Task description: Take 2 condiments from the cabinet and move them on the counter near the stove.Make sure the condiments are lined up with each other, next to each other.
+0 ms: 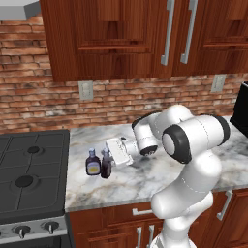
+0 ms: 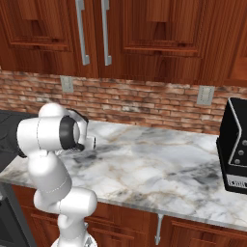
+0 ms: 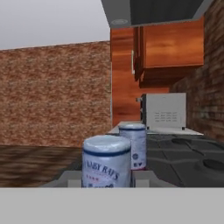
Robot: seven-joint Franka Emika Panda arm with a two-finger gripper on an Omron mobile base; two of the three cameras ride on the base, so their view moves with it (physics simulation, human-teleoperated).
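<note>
Both base views look forward and down from behind the arm, sharing the counter (image 1: 145, 179) and brick wall (image 1: 43, 101). The hand view sits low and close behind two bottles (image 3: 106, 161), facing the stove (image 3: 188, 159).

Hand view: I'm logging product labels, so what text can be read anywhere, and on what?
"BABY RAY'S" on the nearer bottle, between the gripper fingers; smaller print below is blurred.
Farther bottle: label unreadable.
Coffee machine: front markings too small to read.
</note>
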